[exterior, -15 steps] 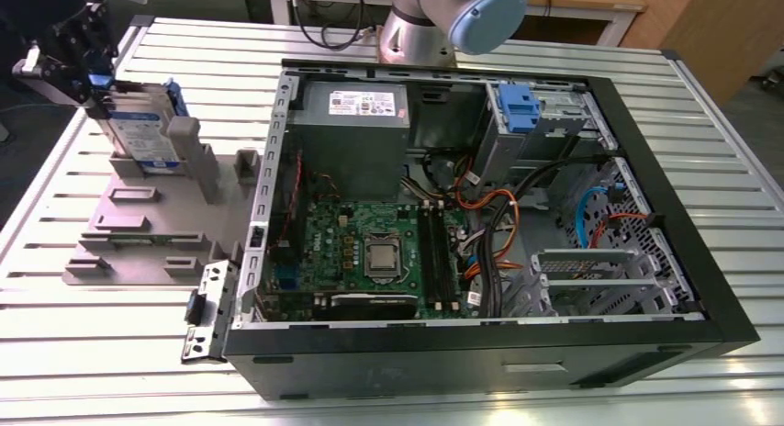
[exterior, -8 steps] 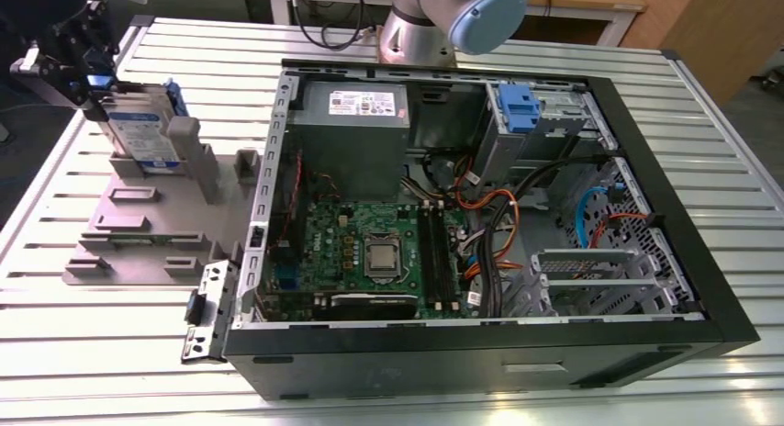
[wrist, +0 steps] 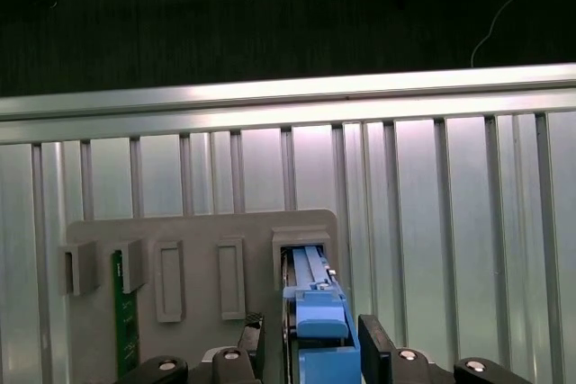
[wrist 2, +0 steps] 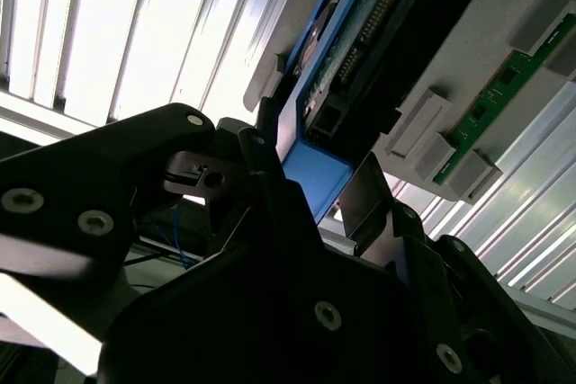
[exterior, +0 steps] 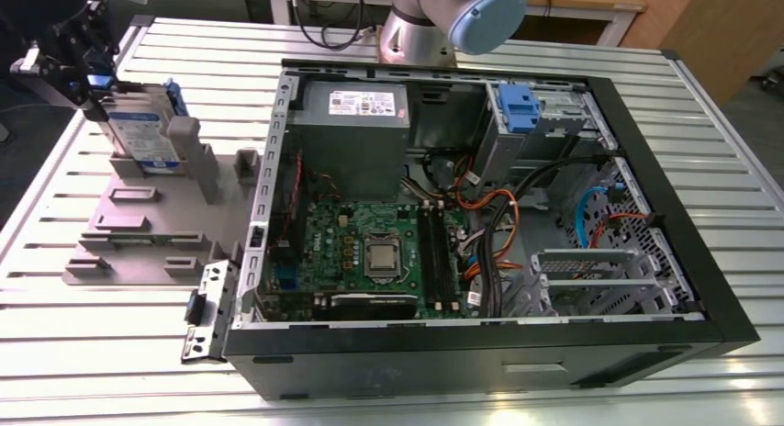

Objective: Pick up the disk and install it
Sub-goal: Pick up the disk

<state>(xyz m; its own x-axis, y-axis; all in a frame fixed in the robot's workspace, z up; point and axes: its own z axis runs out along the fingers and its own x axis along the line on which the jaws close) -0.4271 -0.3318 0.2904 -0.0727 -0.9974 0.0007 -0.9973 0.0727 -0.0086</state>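
Disk (exterior: 138, 132): silver body, blue side rails, white-blue label. Gripper (wrist: 313, 348) blk. Fixture plate (exterior: 135, 233) grey. Table (exterior: 735, 151) silver, ribbed stripes. PC case (exterior: 490, 362) blk; mobo (exterior: 367, 242) green. RAM stick (wrist: 124, 312) green.

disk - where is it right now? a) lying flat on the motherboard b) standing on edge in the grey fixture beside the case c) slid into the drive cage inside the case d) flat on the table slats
B: the disk stands on edge in the grey fixture at the exterior view's left, outside the computer case, with the gripper at its upper end.
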